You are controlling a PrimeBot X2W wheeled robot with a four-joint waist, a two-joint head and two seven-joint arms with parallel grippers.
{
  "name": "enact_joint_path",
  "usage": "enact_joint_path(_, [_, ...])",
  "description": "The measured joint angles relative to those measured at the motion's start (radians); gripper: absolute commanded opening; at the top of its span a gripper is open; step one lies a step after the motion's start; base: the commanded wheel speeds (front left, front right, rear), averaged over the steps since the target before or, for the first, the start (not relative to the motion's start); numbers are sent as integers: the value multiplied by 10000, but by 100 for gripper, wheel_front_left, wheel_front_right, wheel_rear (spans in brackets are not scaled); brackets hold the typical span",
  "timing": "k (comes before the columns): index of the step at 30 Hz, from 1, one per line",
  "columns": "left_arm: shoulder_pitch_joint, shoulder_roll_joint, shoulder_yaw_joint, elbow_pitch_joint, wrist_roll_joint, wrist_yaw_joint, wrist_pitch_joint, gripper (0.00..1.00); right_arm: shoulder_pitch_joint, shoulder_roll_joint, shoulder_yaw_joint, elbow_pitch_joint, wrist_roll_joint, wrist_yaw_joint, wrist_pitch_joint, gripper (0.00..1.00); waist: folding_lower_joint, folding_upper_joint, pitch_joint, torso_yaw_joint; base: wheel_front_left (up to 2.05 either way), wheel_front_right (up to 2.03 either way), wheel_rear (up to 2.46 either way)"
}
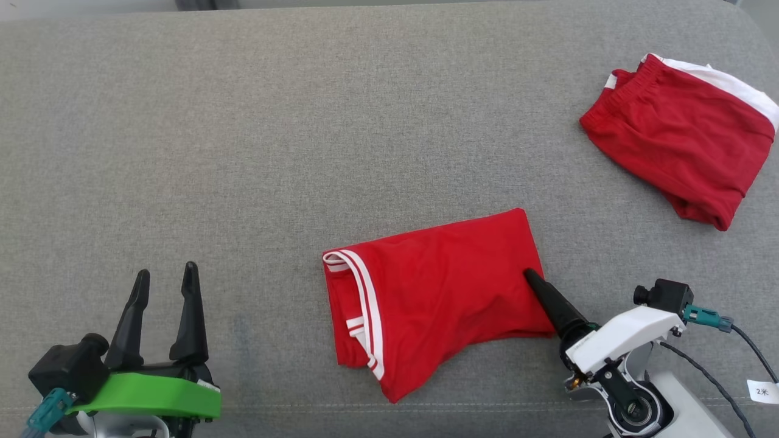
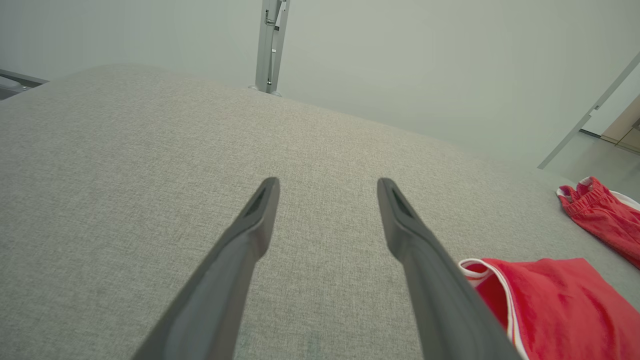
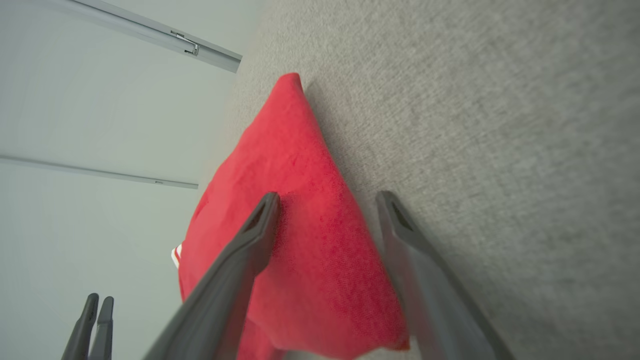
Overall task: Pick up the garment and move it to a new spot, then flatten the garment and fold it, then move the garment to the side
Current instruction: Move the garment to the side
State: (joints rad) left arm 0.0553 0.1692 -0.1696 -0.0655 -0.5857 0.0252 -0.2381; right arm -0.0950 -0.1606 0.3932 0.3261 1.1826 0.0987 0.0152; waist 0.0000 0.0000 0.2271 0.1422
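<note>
Grey upholstery [image 1: 274,152] carries folded red shorts [image 1: 438,292]. The right wrist view shows the right gripper [image 3: 327,197] with fingers spread astride their edge; the left gripper [image 1: 164,277] gapes empty. A tag [image 1: 763,391] begins "2".

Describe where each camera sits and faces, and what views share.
Head view: atop the robot, looking down on the grey cushion; left gripper, right gripper show.
Left wrist view: looks along its open fingers across the cushion.
Right wrist view: looks along its open fingers at the folded red garment.
All three share that garment.
</note>
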Motion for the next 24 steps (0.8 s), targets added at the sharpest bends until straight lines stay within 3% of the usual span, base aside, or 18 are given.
enact_joint_path(7, [-142, -6, -90, 10, 0, -4, 84, 100, -273, 138, -71, 140, 955, 153, 658, 100, 0, 0, 48, 104, 0, 0, 0])
enact_joint_path(10, [-154, -12, -98, 29, 0, -4, 84, 100, -357, 109, -29, 232, 1227, 157, 1106, 95, -1, 0, 52, 139, 0, 0, 0])
enact_joint_path(12, [-156, -17, -111, 54, 0, -4, 82, 100, -454, -15, 10, 284, 1227, 161, 1329, 49, 0, 0, 50, 161, 0, 0, 0])
enact_joint_path(13, [-164, -19, -138, 96, 0, -8, 84, 100, -493, -98, 10, 305, 1227, 184, 1396, 15, 0, 0, 39, 173, 0, 0, 0])
enact_joint_path(14, [-164, -36, -146, 104, 0, -15, 82, 100, -524, -134, 15, 311, 1233, 203, 1480, 0, 0, 0, 31, 187, 0, 0, 0])
enact_joint_path(20, [-174, -61, -151, 140, 0, -17, 82, 100, -752, -568, 240, 228, 1275, 234, 2000, 0, 0, 0, 29, 233, 0, 0, 0])
enact_joint_path(24, [-277, -94, -217, 144, -2, -35, 82, 100, -1464, -1281, 447, -113, 876, 240, 2546, 0, 0, 0, 103, 283, 0, 0, 0])
